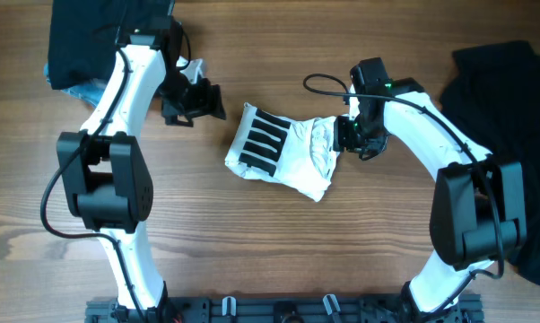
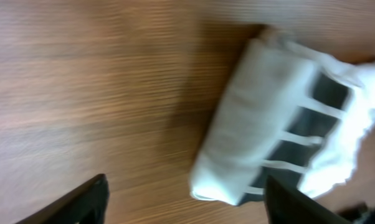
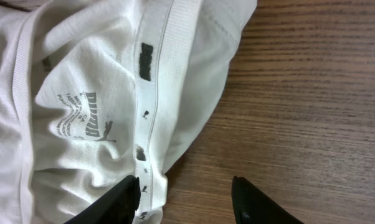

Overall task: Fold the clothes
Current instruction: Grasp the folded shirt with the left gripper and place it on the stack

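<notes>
The white T-shirt (image 1: 283, 150) lies folded into a small bundle with black bars on top, at the middle of the wooden table. My left gripper (image 1: 198, 100) is open and empty, just left of the bundle; the left wrist view shows the bundle (image 2: 262, 118) ahead between the open fingers (image 2: 187, 202). My right gripper (image 1: 351, 135) is open at the bundle's right edge. In the right wrist view the collar tape and printed neck label (image 3: 88, 121) fill the left side, with one finger of the right gripper (image 3: 184, 199) over the cloth and the other over bare wood.
A dark garment (image 1: 91, 40) lies at the back left under the left arm. Another dark garment (image 1: 512, 99) lies at the right edge. A rail (image 1: 279, 309) runs along the table's front edge.
</notes>
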Robot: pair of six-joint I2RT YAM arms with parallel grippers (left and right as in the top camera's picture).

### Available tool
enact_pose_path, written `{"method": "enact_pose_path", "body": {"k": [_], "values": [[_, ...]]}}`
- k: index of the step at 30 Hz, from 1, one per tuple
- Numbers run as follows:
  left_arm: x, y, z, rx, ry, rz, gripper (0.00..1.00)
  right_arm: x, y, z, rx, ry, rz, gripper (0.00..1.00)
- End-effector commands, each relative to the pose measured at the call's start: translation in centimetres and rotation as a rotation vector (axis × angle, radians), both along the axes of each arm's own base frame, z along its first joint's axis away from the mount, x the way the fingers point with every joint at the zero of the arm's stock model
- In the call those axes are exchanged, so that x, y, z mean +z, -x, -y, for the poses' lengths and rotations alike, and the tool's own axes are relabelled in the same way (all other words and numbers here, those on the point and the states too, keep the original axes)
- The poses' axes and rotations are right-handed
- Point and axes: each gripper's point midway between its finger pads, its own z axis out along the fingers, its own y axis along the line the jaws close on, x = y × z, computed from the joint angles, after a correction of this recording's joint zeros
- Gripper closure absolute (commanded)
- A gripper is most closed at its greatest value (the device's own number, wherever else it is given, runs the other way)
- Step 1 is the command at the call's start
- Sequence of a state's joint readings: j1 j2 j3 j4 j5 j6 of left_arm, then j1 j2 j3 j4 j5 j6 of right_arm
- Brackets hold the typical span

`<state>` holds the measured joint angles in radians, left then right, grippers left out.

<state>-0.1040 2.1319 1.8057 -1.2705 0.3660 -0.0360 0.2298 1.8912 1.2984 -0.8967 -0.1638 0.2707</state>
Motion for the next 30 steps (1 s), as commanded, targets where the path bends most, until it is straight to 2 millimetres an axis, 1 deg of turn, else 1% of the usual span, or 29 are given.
{"method": "enact_pose_path", "body": {"k": [1, 2, 3, 4, 6, 8, 9, 11, 13, 14, 15, 16, 17, 18, 20, 21, 22, 23, 24, 25, 26, 27, 28, 29, 30], "values": [[1.3, 0.1, 3.8, -0.154, 0.158, 0.071, 0.00, 1.5, -1.1, 0.7, -0.118, -0.018, 0.033, 0.47], [1.0, 0.2, 4.4, -0.193, 0.163, 0.083, 0.00, 1.6, -1.3, 1.2, -0.149, -0.022, 0.030, 0.47], [0.5, 0.3, 5.2, -0.225, 0.165, 0.087, 0.00, 1.7, -1.5, 1.2, -0.140, -0.057, 0.034, 0.47], [-0.4, 0.5, 6.2, -0.259, 0.171, 0.080, 0.00, 2.0, -1.8, 0.6, -0.065, -0.124, 0.051, 0.47], [-2.3, 1.3, 7.3, -0.287, 0.169, 0.041, 0.00, 2.6, -1.7, -0.4, 0.038, -0.210, 0.068, 0.47], [-4.5, 2.4, 8.0, -0.304, 0.164, -0.017, 0.00, 2.6, -1.5, -0.5, 0.065, -0.218, 0.066, 0.48], [-5.9, 3.2, 8.5, -0.310, 0.174, -0.063, 0.00, 2.6, -1.4, -0.5, 0.065, -0.217, 0.064, 0.48], [-7.5, 4.2, 8.9, -0.313, 0.186, -0.120, 0.00, 2.6, -1.4, -0.6, 0.065, -0.221, 0.063, 0.49], [-8.6, 4.9, 9.1, -0.314, 0.186, -0.158, 0.02, 2.6, -1.4, -0.6, 0.065, -0.221, 0.064, 0.49], [-8.8, 5.2, 9.3, -0.312, 0.198, -0.174, 0.08, 2.6, -1.4, -0.6, 0.065, -0.221, 0.064, 0.49], [-8.8, 5.5, 9.8, -0.312, 0.220, -0.186, 0.25, 2.6, -1.4, -0.6, 0.065, -0.221, 0.064, 0.49], [-8.7, 5.5, 10.0, -0.314, 0.227, -0.186, 0.46, 2.6, -1.4, -0.6, 0.065, -0.221, 0.065, 0.49], [-8.7, 5.5, 10.2, -0.318, 0.229, -0.182, 0.73, 2.6, -1.4, -0.6, 0.066, -0.221, 0.065, 0.49], [-8.7, 5.6, 10.3, -0.320, 0.234, -0.184, 0.96, 2.6, -1.4, -0.6, 0.065, -0.220, 0.065, 0.49], [-7.8, 6.2, 10.6, -0.307, 0.275, -0.220, 0.96, 2.6, -1.5, -0.6, 0.065, -0.220, 0.067, 0.48], [-7.0, 6.1, 10.1, -0.311, 0.279, -0.228, 0.96, 2.6, -1.5, -0.6, 0.058, -0.221, 0.065, 0.48], [-6.3, 5.9, 9.8, -0.307, 0.280, -0.232, 0.96, 2.6, -1.5, -0.6, 0.042, -0.222, 0.059, 0.48], [-5.1, 5.2, 9.2, -0.298, 0.283, -0.228, 0.96, 2.6, -1.4, -0.6, 0.035, -0.222, 0.055, 0.49], [-3.1, 3.6, 8.3, -0.271, 0.289, -0.199, 0.96, 2.6, -1.3, -0.5, 0.029, -0.222, 0.049, 0.50], [-0.6, 1.2, 7.1, -0.238, 0.297, -0.129, 0.96, 2.6, -1.3, -0.5, 0.004, -0.223, 0.040, 0.51], [0.9, -0.3, 6.3, -0.213, 0.303, -0.082, 0.96, 2.6, -1.3, -0.4, -0.002, -0.223, 0.039, 0.52], [3.7, -3.1, 4.9, -0.167, 0.314, 0.024, 0.96, 2.6, -1.4, -0.3, -0.017, -0.225, 0.039, 0.51], [6.2, -5.6, 3.8, -0.150, 0.328, 0.142, 0.96, 2.6, -1.6, -0.3, -0.022, -0.227, 0.045, 0.52], [8.1, -7.5, 3.0, -0.141, 0.333, 0.239, 0.96, 2.6, -1.7, -0.3, -0.029, -0.228, 0.046, 0.52], [10.8, -10.1, 1.8, -0.136, 0.338, 0.386, 0.96, 2.7, -1.8, -0.3, -0.048, -0.230, 0.044, 0.52]]}}
